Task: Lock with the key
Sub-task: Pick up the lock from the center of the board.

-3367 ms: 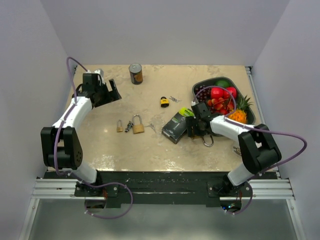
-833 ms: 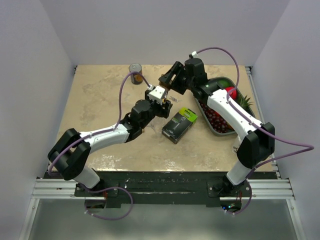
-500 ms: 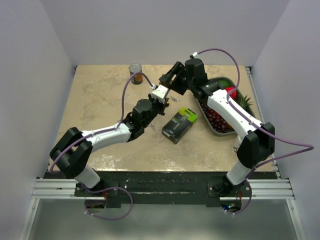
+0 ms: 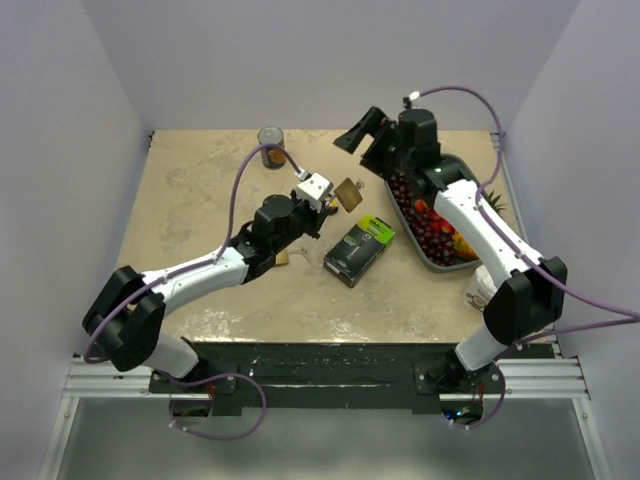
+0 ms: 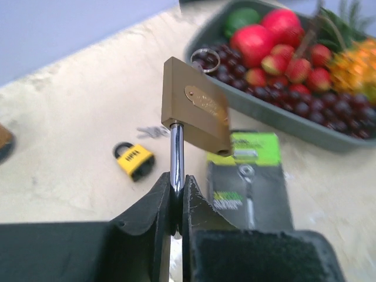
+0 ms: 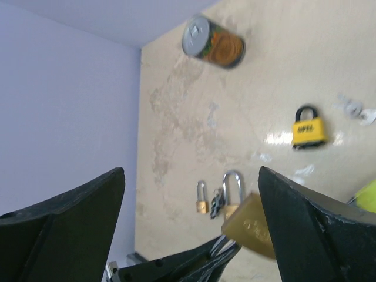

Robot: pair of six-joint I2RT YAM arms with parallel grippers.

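Note:
A brass padlock [image 4: 346,193] [image 5: 197,108] hangs in the air over the middle of the table. My left gripper [image 4: 328,205] [image 5: 178,182] is shut on its steel shackle [image 5: 176,150]. A key ring [image 5: 205,59] peeks out behind the lock's far end; the key itself is hidden by the body. My right gripper [image 4: 360,133] [image 6: 191,170] is open and empty, raised behind and to the right of the lock. From its wrist view the held padlock [image 6: 252,226] shows below, between its fingers.
A yellow padlock [image 5: 134,160] [image 6: 308,129] lies by loose keys [image 5: 154,132]. Two more brass padlocks [image 6: 232,191] lie left of centre. A black-and-green box [image 4: 358,249], a can [image 4: 271,146] and a fruit tray [image 4: 430,262] stand around.
My left gripper has shut on the padlock's shackle. My right gripper has opened, let go of the lock and drawn back up and to the right.

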